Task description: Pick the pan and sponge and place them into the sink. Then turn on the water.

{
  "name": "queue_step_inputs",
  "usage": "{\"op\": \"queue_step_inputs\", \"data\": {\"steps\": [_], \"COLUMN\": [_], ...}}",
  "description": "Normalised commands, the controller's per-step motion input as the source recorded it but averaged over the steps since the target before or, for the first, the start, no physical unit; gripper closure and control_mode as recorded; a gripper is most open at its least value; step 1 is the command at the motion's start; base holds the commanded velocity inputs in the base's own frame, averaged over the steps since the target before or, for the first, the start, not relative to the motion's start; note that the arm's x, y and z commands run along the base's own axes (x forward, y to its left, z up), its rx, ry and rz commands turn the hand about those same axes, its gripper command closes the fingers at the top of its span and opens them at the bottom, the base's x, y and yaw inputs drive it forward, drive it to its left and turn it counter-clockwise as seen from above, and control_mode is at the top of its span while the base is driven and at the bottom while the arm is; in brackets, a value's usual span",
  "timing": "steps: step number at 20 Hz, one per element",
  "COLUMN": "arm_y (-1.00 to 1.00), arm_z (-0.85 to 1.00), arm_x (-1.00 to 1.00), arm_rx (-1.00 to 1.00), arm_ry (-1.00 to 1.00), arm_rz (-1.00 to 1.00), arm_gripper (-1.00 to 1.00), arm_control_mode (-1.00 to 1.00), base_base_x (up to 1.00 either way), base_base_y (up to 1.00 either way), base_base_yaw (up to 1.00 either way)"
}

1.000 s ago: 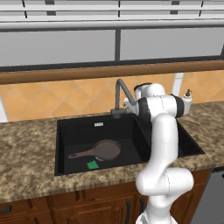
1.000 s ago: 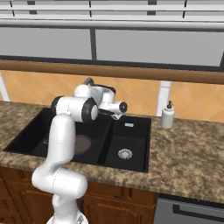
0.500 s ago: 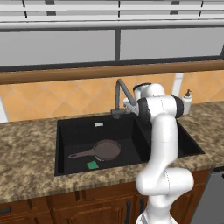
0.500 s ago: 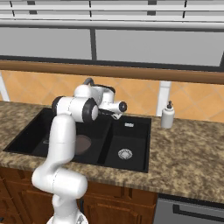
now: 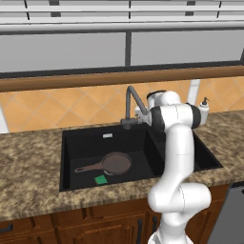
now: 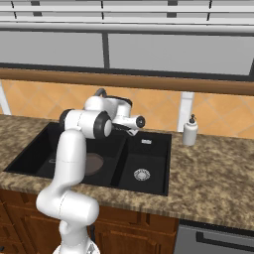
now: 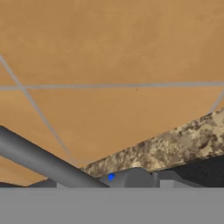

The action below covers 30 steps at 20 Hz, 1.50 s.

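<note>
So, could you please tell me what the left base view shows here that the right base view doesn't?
The left base view gives you the green sponge on the large basin's floor, close beside the pan, plus the pan's whole long handle. The right base view gives you the small basin's round metal drain. Both show the black sink, the white soap dispenser, part of the faucet and part of the pan.

Orange tiled wall (image 7: 113,52), speckled counter strip (image 7: 175,144), grey faucet tube (image 7: 39,159), small blue dot (image 7: 111,176)
</note>
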Motion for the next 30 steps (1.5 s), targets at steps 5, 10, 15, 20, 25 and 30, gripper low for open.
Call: {"op": "queue_step_inputs", "data": {"steps": [5,10,15,20,25,30], "arm_y": [0.00,-0.03,-0.14,-0.14,-0.04,0.00], "arm_z": [-0.07,-0.06,-0.10,-0.19,-0.10,0.00], "arm_x": [0.00,0.00,0.00,0.00,0.00,0.00], "arm_rx": [0.22,0.18,0.17,0.17,0.07,0.00], "arm_ry": [0.11,0.18,0.18,0.13,0.05,0.00], "arm_rz": [-0.01,-0.05,-0.05,-0.04,-0.01,0.00], "arm_gripper": [1.00,1.00,1.00,1.00,1.00,1.00], "arm_control_mode": [-1.00,-1.00,-1.00,-1.00,-1.00,-1.00], "base_base_x": [0.00,0.00,0.00,0.00,0.00,0.00], "base_base_y": [0.00,0.00,0.00,0.00,0.00,0.00], "base_base_yaw": [0.00,0.00,0.00,0.00,0.00,0.00]}}
